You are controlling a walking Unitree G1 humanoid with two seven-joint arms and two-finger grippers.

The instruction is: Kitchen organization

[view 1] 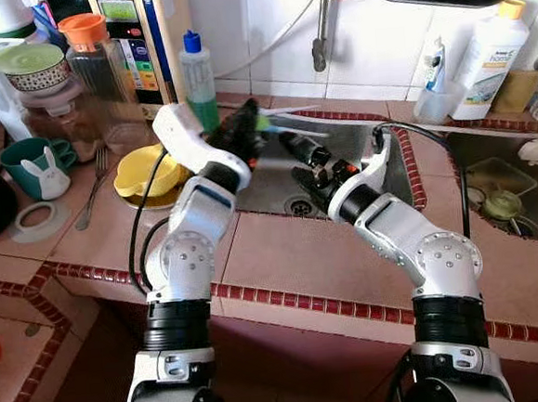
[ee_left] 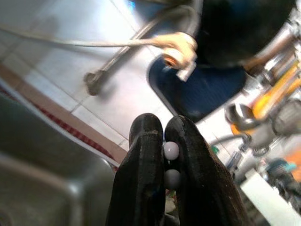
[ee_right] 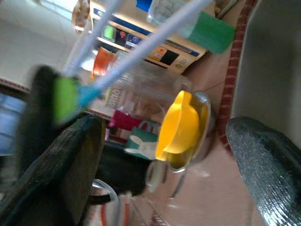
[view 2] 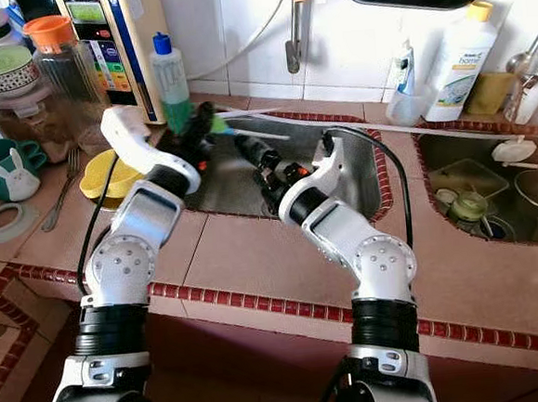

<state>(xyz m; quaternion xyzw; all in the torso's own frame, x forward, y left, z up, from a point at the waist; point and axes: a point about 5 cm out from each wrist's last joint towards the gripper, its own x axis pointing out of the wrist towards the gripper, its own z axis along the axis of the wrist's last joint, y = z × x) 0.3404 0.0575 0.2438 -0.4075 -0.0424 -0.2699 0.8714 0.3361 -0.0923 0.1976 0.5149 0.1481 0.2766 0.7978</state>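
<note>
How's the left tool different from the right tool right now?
The left tool has its fingers pressed together on two thin white sticks; the right tool has its fingers spread wide and holds nothing. The left tool sits at the near-left edge of the steel sink; the right tool reaches over the basin itself. Both have long black fingers on silver arms.

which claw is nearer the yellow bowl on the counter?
Left. The left claw is at the steel sink's left rim, just past the yellow bowl, shut on two thin sticks with green and blue parts. The right claw is open, farther right over the basin.
</note>
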